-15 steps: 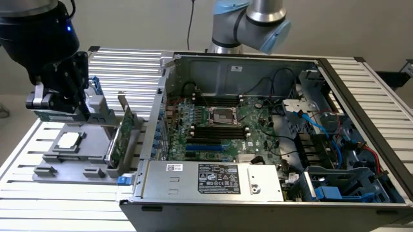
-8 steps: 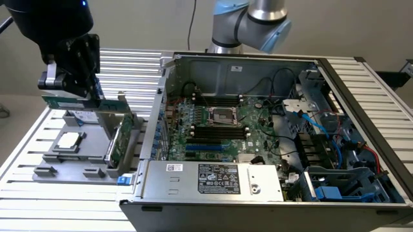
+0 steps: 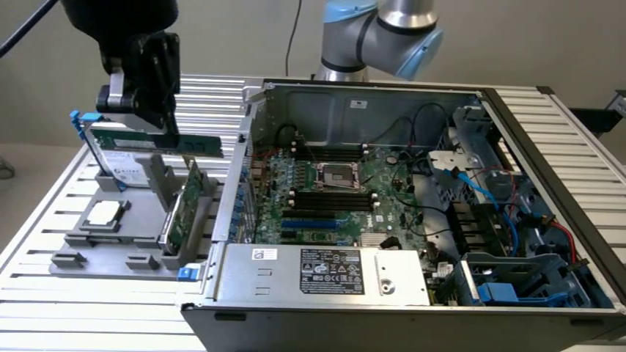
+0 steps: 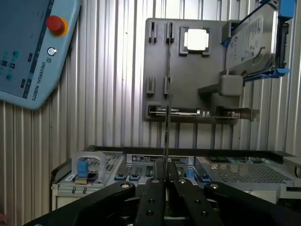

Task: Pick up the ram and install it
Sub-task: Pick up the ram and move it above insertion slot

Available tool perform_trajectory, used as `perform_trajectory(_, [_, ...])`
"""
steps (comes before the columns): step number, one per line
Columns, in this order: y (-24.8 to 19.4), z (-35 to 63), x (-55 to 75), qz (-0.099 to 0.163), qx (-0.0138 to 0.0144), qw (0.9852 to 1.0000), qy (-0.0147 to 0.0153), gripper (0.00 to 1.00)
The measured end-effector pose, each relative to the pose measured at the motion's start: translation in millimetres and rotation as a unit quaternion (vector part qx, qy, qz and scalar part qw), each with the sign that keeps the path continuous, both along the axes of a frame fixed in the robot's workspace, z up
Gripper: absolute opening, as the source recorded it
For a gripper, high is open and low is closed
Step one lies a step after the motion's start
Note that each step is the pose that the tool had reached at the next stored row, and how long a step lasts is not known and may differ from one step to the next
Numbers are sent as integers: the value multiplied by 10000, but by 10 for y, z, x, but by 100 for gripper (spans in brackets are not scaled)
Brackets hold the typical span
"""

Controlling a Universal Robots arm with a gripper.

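Exterior view: the pincer [image 3: 163, 129] is gripping the ram [image 3: 196, 144] narrowly, holding it lifted over the gray holder [image 3: 108, 242] by the tabletop [image 3: 49, 293] edge on the exterior view's left. Installation is pending and likely calls for squaring the stick with a motherboard slot [image 3: 333, 199].

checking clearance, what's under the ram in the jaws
Below the ram sits the grey holder with a hard drive, an upright expansion card and a processor. In the exterior view the ram hides the drive's top edge.
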State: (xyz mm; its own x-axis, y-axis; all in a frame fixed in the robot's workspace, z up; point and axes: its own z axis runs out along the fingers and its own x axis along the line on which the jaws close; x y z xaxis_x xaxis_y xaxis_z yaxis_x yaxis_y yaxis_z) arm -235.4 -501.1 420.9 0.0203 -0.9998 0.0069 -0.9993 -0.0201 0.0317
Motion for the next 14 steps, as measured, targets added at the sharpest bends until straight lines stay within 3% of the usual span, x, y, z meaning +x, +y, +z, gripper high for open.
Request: perform_trajectory(14, [74,48,636,0,-1,10000,0,14])
